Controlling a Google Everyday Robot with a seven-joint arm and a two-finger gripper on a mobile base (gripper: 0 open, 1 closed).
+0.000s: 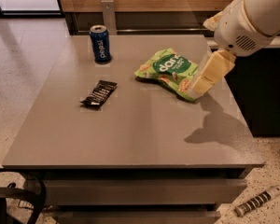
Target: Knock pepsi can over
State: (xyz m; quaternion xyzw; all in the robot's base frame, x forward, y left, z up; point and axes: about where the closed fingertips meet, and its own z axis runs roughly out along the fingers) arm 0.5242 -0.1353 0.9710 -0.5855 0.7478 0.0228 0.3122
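Note:
The pepsi can (100, 44) is blue with white lettering and a silver top. It stands upright near the far left corner of the grey table (130, 139). My gripper (209, 74) hangs from the white arm (252, 17) over the right side of the table. It is just above the right edge of the green chip bag (169, 72) and far to the right of the can. It holds nothing that I can see.
A flat black snack wrapper (99, 93) lies left of centre, in front of the can. A wooden wall and a metal post (108, 14) stand behind the table. A dark counter is at the right. A striped cylinder (257, 201) lies on the floor.

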